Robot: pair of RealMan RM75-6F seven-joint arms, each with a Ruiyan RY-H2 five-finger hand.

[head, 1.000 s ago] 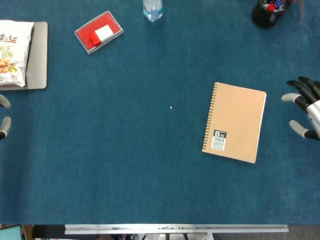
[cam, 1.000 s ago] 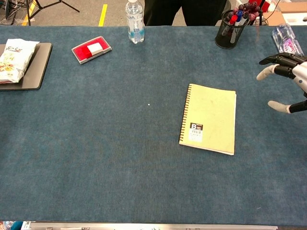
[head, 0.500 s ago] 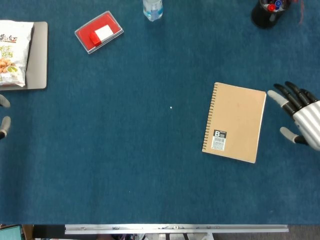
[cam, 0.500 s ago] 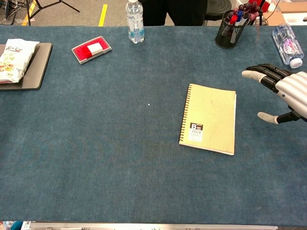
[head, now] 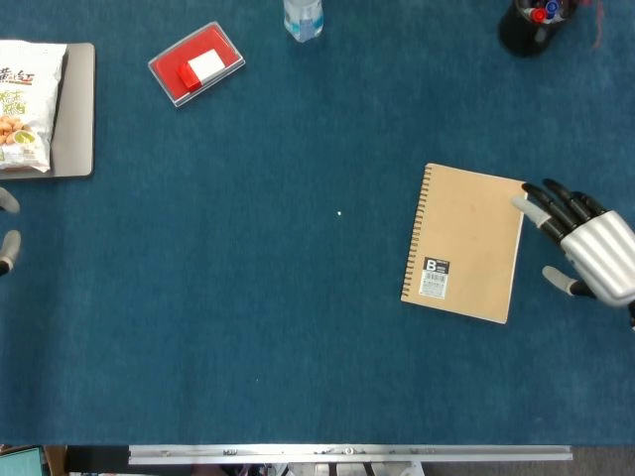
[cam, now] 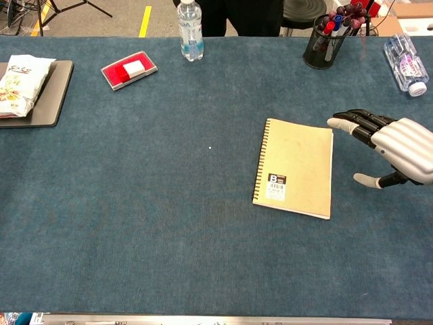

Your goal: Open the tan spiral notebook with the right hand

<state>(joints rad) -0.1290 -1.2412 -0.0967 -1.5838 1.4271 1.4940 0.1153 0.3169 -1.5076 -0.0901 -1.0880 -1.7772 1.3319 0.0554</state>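
The tan spiral notebook point(head: 464, 243) point(cam: 295, 167) lies closed and flat on the blue table, its spiral along the left edge and a black label near its lower left. My right hand point(head: 583, 254) point(cam: 390, 145) hovers just right of the notebook, fingers spread and holding nothing. Its fingertips point(head: 523, 204) reach the notebook's upper right corner. Only two fingertips of my left hand point(head: 7, 230) show at the far left edge of the head view, spread apart and holding nothing.
A red stamp-pad case point(head: 195, 63) and a water bottle point(cam: 190, 22) stand at the back. A black pen cup point(cam: 323, 38) sits back right, with another bottle point(cam: 404, 63) lying to the right of it. A snack bag on a grey tray point(head: 77, 109) is far left.
My right hand has moved left across the table toward the notebook, from the right edge until its fingertips reach the notebook's right side. The notebook and left hand have not moved.
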